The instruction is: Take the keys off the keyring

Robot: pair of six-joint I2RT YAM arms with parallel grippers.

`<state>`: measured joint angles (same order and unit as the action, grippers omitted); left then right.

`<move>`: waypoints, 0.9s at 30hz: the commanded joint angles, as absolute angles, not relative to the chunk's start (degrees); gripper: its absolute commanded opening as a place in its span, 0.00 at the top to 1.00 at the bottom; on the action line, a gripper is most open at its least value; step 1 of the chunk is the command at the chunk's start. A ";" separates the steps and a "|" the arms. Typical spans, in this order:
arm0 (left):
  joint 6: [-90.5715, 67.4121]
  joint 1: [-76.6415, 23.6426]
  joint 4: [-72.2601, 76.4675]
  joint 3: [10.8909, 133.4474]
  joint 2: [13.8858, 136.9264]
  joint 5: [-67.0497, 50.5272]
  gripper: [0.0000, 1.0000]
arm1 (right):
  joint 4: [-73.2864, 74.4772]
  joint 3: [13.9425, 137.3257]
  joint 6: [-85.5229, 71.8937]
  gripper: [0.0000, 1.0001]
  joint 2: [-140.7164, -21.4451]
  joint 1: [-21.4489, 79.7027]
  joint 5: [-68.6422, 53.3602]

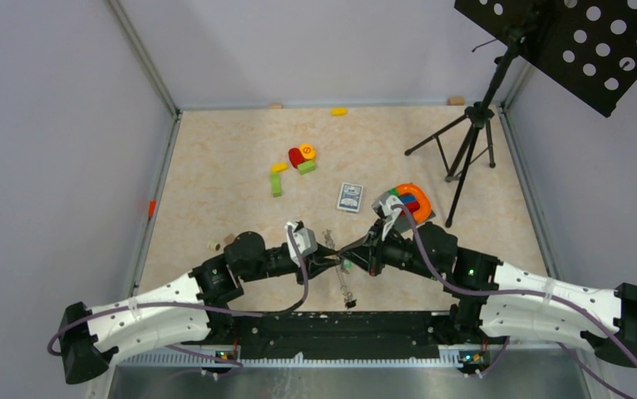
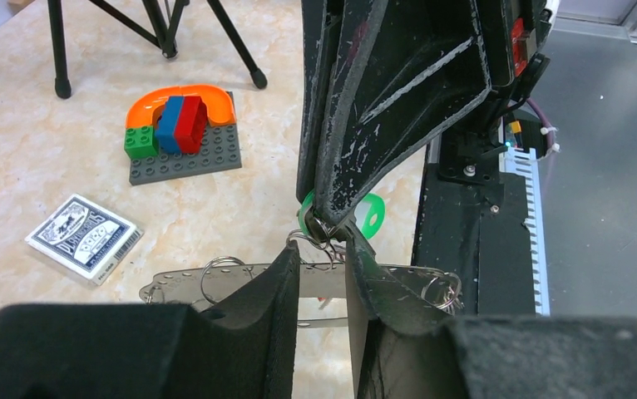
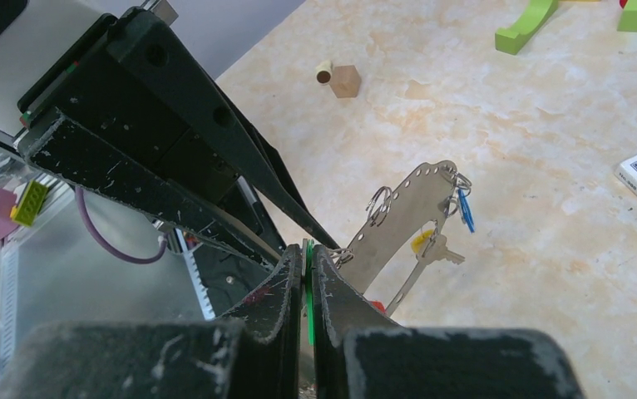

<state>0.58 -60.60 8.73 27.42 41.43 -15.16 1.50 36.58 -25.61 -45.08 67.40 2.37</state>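
While right hand clamps key, left hand opposing

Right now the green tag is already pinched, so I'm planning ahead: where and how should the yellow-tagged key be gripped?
Probably by the yellow tag, which is bulkier than the thin key beside it. Both hang off the edge of the keyring that faces the far table, away from both arms. Come in from there, not across it or the blue tag above.

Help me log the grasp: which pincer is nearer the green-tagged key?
Right. The right pincer is shut on the green-tagged key, gripping its tag. The left pincer faces it tip to tip, close by, jaws apart.
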 commanded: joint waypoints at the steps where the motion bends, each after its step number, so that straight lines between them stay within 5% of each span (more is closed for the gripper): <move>1: 0.18 -60.82 11.96 27.27 42.07 -14.81 0.70 | -4.46 40.61 -26.14 1.00 -44.65 67.50 0.94; 7: 0.25 -60.92 11.61 27.42 42.54 -14.50 0.76 | -5.61 39.98 -25.91 1.00 -44.01 67.62 0.27; 15: 0.20 -60.91 10.70 27.58 43.38 -14.87 1.00 | -7.03 38.59 -25.24 1.00 -42.38 67.53 -2.51; 27: 1.10 -60.92 7.45 28.41 42.56 -14.20 1.00 | -1.98 39.23 -23.61 1.00 -41.76 67.64 -1.99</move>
